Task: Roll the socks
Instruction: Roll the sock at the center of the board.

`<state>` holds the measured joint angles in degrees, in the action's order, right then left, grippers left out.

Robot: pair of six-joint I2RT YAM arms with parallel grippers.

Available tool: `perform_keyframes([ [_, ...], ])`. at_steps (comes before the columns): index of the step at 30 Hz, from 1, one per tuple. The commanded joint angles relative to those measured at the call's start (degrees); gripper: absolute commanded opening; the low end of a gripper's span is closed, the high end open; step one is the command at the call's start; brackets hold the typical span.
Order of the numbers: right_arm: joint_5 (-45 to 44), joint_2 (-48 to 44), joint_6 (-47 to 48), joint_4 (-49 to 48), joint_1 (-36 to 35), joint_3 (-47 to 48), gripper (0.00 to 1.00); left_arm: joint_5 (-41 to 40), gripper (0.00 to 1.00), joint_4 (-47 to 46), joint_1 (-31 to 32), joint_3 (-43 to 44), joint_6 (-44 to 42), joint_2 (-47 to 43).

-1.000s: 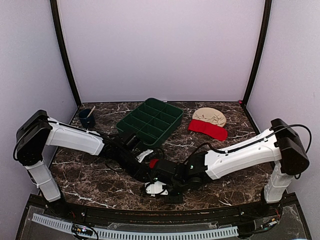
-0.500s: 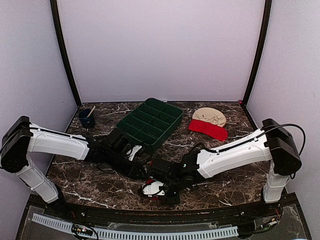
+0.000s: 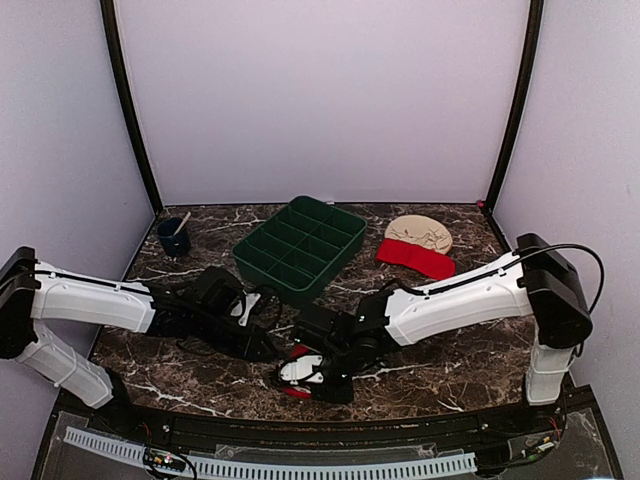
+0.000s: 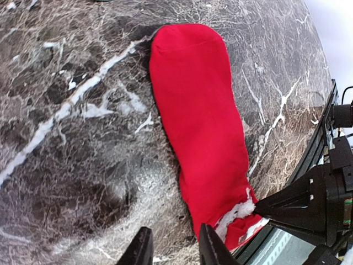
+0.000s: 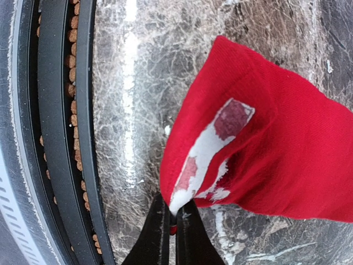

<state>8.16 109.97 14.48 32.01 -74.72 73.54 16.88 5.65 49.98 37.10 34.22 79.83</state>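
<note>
The cuff of the red sock (image 4: 198,127) is pinched by the right claw (image 5: 175,221) for rolling; the left claw (image 4: 174,248) is held open.

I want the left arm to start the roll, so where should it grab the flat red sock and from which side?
Probably the rounded toe end of the red sock: it lies flat and free on the marble table, opposite the white-marked cuff pinched shut in the right gripper. Come straight down with the open left gripper, fingers spanning the narrow width.
</note>
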Motion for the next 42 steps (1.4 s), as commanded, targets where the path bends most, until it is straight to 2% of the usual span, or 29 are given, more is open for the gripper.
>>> perform_keyframes([
  [1,3.96,1.54,0.01,1.42,1.20,2.65,0.00,-0.38,0.28,-1.81,-0.19,-2.52,2.03,-2.90],
  [10,11.27,4.89,0.19,4.71,3.97,7.28,0.00,-3.83,0.27,-1.47,2.09,-5.39,2.18,-7.89],
  [14,13.64,6.63,0.00,6.05,5.19,9.15,0.00,-6.94,0.36,0.15,3.81,-5.97,1.57,-10.13],
  [24,19.54,9.64,-0.40,8.39,7.40,12.90,0.00,-12.22,0.36,4.18,8.20,-8.43,3.43,-15.73],
  [32,24.06,11.46,-0.80,9.67,8.43,14.48,0.00,-14.72,0.36,3.94,9.92,-12.18,5.71,-21.79],
  [42,30.32,14.13,-1.92,10.21,10.24,15.68,0.00,-15.95,0.34,4.36,14.34,-11.48,2.15,-21.39],
])
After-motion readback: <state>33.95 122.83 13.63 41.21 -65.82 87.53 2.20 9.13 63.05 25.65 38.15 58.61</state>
